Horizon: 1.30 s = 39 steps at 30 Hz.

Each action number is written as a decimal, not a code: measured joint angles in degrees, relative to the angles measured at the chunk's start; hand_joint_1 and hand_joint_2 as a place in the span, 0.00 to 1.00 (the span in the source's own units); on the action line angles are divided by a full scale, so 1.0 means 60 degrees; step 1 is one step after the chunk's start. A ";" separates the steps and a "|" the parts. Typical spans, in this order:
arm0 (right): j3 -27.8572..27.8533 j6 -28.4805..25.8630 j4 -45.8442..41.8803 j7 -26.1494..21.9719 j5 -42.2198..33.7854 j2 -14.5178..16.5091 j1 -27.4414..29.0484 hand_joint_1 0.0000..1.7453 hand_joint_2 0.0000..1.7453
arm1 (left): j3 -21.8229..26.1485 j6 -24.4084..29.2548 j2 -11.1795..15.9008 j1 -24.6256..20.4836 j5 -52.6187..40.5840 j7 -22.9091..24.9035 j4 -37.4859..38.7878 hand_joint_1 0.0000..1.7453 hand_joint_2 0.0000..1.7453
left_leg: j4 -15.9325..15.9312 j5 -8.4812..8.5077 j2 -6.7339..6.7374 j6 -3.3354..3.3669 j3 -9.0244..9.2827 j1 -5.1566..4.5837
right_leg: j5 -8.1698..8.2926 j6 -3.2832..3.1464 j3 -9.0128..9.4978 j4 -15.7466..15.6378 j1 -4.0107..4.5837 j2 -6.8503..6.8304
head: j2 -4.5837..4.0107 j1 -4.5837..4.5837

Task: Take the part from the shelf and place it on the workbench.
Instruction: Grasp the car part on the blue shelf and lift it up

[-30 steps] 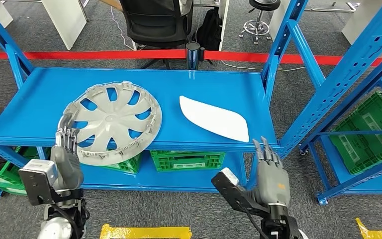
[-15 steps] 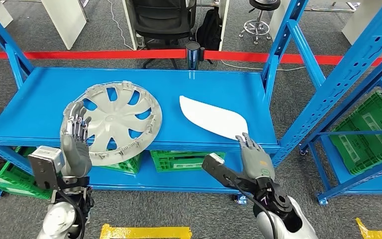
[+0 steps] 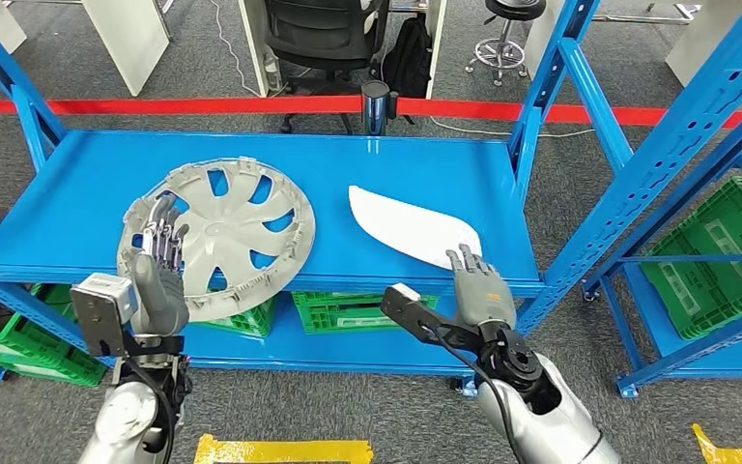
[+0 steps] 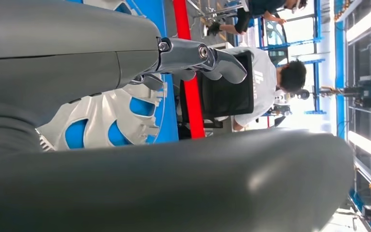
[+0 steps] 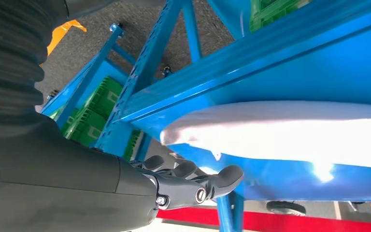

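At lower left of the head view, the left hand (image 3: pixel 158 275) reaches up with fingers spread and grasping nothing, their tips over the left side of the grey wheel cover (image 3: pixel 222 232), though contact is hard to judge. The cover lies flat on the blue shelf (image 3: pixel 415 159), left of centre. Right of centre lies the white part (image 3: pixel 411 229). Just below its near tip, the right hand (image 3: pixel 478 285) is raised, fingers apart and empty.
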 joint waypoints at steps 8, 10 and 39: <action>0.0248 -0.0369 0.0711 -0.0052 0.0481 0.0262 -0.0285 0.00 1.00 | 0.0000 0.0049 -0.0032 -0.0010 0.0153 -0.0034 0.0294 0.00 0.00 | 0.0000 0.0001 0.0000 0.0000 -0.0001 -0.0001 | 0.0000 0.0000 0.0000 0.0002 -0.0002 0.0000 | 0.0000 0.0000; 0.0284 -0.0433 0.0740 0.0039 0.0907 0.0265 -0.0359 0.00 1.00 | 0.0001 0.0071 -0.0032 -0.0003 0.0173 -0.0039 0.0351 0.00 0.00 | 0.0000 0.0001 0.0000 0.0000 0.0000 -0.0002 | 0.0001 -0.0001 0.0000 0.0002 -0.0002 0.0000 | 0.0000 0.0002; 0.0360 0.0463 -0.0339 0.1016 -0.0172 0.0309 -0.2122 0.00 1.00 | 0.0303 0.0021 -0.0187 -0.0556 -0.0013 -0.0210 0.0975 0.00 0.00 | 0.0000 0.0022 -0.0005 -0.0003 -0.0003 -0.0001 | 0.0017 0.0005 -0.0001 0.0008 -0.0002 -0.0004 | 0.0000 -0.0001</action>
